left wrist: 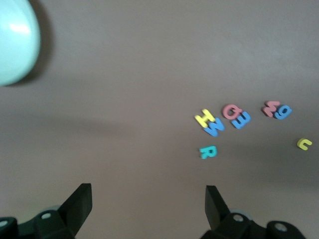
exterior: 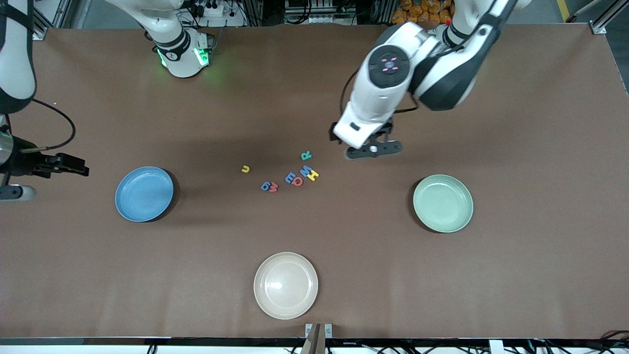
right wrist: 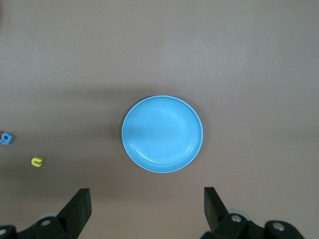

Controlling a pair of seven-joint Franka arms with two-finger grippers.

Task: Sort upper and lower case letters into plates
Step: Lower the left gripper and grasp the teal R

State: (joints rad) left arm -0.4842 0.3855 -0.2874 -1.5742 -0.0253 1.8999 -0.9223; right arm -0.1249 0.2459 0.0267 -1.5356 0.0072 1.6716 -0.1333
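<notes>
Your left pincer point(exterior: 373, 149) hangs wide open and empty over bare table point(exterior: 516, 275), just beside the huddle of foam letters point(exterior: 295, 174); your right pincer point(right wrist: 147, 206), equally open, waits at the right arm's end of the table, looking down on the blue plate point(exterior: 144, 193).

All eight letters sit unsorted mid-table, between the blue plate and the green plate point(exterior: 443, 203). The teal R point(exterior: 306, 156) lies closest to your left pincer and apart from its neighbours. The yellow H point(exterior: 313, 174) touches a blue letter, a red one overlaps a blue E, and a red and blue pair press together nearer the blue plate. A small yellow letter point(exterior: 245, 169) lies alone. A cream plate point(exterior: 285, 285) sits nearest the front camera.

These pieces look featherlight, thin and spongy, so they will likely squash slightly and could skid or flip if nudged. Pinch across a narrow stroke, coming straight down. Take the loners first; touching pairs risk lifting together.
</notes>
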